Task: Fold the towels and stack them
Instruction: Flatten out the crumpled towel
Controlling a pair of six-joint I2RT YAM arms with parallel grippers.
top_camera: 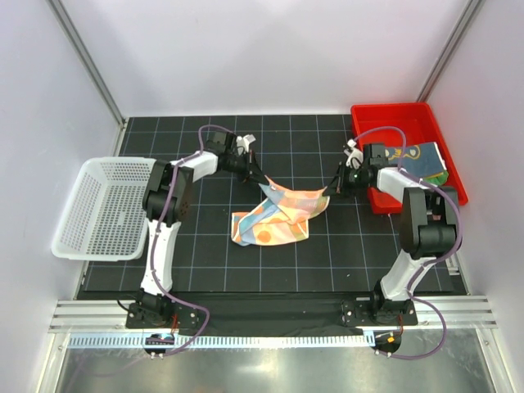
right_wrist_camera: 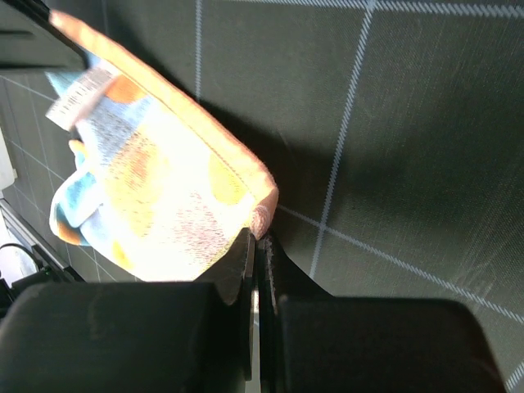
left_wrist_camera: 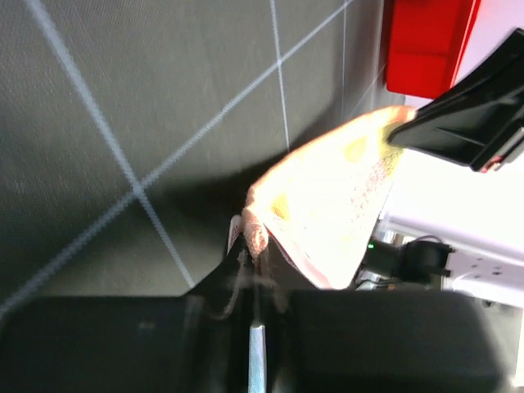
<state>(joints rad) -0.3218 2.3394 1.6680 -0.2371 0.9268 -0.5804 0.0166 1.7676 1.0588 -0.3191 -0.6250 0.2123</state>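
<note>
The pale towel with orange, pink and blue patches lies in the middle of the black grid mat, its far edge lifted. My left gripper is shut on the towel's far left corner. My right gripper is shut on its far right corner. The towel hangs bright and stretched between both grippers in the wrist views. The tiger towel, with a dark blue edge, lies in the red bin. A bit of green cloth shows under it.
A red bin stands at the back right, next to the right arm. A white mesh basket stands at the left edge of the mat. Grey walls close in the sides and back.
</note>
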